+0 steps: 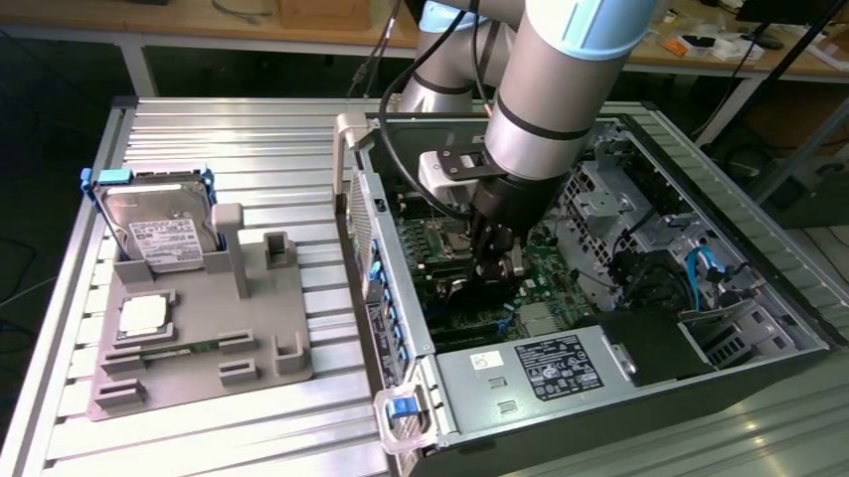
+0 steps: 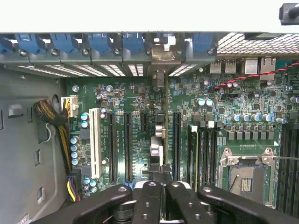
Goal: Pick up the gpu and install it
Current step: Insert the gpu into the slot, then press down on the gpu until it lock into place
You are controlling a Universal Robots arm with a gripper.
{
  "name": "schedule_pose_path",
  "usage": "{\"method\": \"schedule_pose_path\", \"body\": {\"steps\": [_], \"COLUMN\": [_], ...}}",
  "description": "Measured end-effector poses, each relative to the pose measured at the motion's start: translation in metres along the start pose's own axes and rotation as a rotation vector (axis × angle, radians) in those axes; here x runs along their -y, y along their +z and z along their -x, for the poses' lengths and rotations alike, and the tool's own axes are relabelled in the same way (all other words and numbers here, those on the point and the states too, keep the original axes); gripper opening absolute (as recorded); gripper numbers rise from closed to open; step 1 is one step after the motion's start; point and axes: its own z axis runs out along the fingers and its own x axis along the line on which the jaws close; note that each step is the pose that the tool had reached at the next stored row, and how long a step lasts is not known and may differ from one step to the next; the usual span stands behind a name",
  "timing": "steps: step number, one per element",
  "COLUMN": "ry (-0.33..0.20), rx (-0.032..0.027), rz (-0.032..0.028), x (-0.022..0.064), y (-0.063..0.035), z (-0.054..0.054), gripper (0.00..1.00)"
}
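Closing on nothing wider than a card edge, the gripper [image 2: 161, 176] has its fingers drawn fully together at the top edge of the gpu [image 2: 159, 140]. Whether they clamp that edge or only bear on it cannot be determined.

The gpu stands on edge inside the computer case [image 1: 398, 333], upright over the motherboard [image 2: 140, 95]. Its metal bracket [image 2: 159, 58] sits against the rear wall of the case.

Handling, as judged:
- Light, thin and stiff; it will not sag.
- Fragile: bare components, and a board that tolerates little side load.
- Hold the upper board edge near mid-length, clear of the components.

Count:
- gpu: one.
- gripper: one.
- White slot [image 2: 96, 140]: one.
- Empty processor socket [image 2: 245, 176]: one.
- Grey fixture [image 1: 199, 370], at the exterior view's left: one.
- Hard drive [image 1: 157, 231] on it: one.
- Processor chip [image 1: 143, 315] on it: one.
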Motion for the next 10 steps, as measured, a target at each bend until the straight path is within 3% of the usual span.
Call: {"method": "schedule_pose_path", "body": {"steps": [7,10], "ry": [0.000,0.000], "rx": [0.0000,-0.0001], "rz": [0.0000,0.0001], "x": [-0.0003,-0.0096], "y": [0.0000,-0.0003], "z": [0.0000,0.0000], "gripper": [0.11,0.11]}}
